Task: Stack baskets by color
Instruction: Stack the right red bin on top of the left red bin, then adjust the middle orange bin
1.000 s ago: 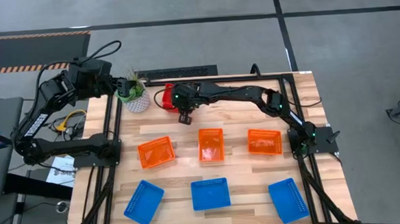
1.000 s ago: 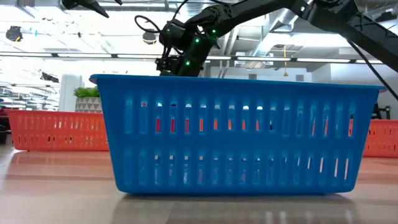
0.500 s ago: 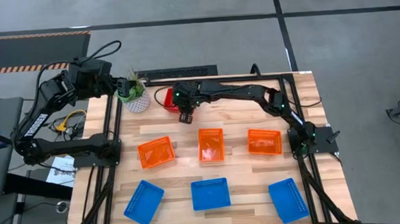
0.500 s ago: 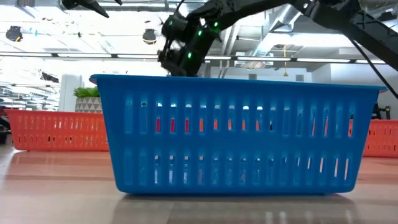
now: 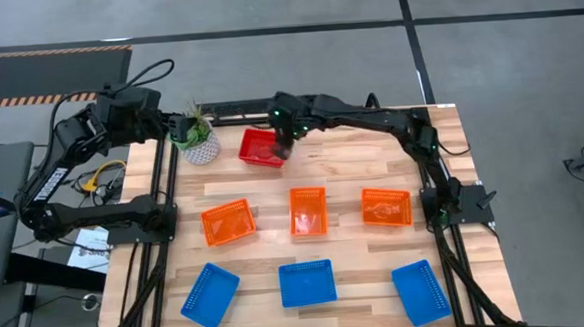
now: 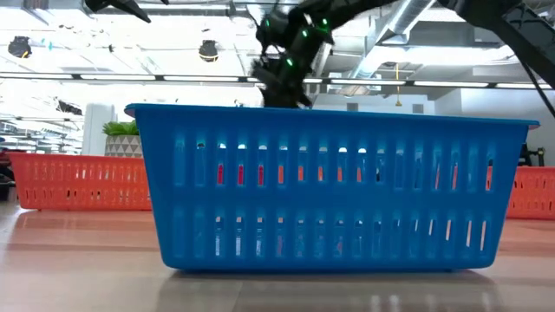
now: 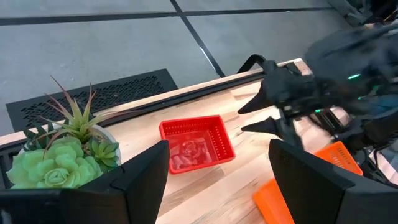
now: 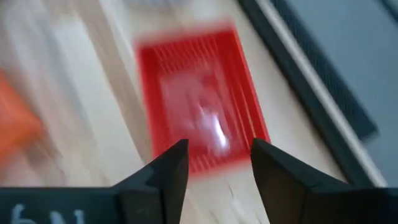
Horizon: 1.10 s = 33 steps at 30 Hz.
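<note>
The wooden slatted table (image 5: 343,176) carries 3 blue mesh baskets (image 5: 307,283) along the near row and 3 orange baskets (image 5: 309,211) in the middle row. The red basket (image 5: 259,148) lies flat at the far edge, beside the potted plant (image 5: 196,136). The right gripper (image 5: 287,144) hangs just above its right rim, fingers spread, holding nothing. The left gripper (image 7: 214,180) is spread too, near the plant. No writing is readable.

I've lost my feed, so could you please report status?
Right gripper open above red basket, fingers apart. Left gripper open near plant. Orange, blue baskets unstacked.
</note>
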Available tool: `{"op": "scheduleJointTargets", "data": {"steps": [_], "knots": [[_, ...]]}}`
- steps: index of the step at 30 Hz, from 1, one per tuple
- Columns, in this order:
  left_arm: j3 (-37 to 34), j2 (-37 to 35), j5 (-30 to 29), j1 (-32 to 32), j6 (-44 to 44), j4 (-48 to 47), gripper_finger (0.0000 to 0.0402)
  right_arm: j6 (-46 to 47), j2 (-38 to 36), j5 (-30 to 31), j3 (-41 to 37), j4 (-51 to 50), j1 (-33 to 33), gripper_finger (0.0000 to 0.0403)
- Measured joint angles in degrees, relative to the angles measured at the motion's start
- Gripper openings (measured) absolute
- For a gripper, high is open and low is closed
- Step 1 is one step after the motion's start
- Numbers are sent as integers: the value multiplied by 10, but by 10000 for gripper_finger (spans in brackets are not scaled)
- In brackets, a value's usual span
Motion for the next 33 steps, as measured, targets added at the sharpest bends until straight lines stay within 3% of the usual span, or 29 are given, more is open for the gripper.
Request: {"op": "scheduleJointTargets", "data": {"steps": [8, 14, 23, 26, 33], "knots": [[0, -6, -1, 0, -4, -3, 263, 42, -16, 0, -163, 46, -4, 185], [0, -5, -1, 0, -4, -2, 263, 43, 3, -5, -178, 112, 19, 185], [0, -6, -2, 0, -4, -2, 263, 25, -1, -68, -177, 231, 31, 184], [0, -6, -2, 0, -1, -2, 263, 21, -5, -94, -148, 199, 32, 184], [0, -6, 3, 0, -1, -7, 263, -18, -29, -121, -62, -18, 37, 184]]}}
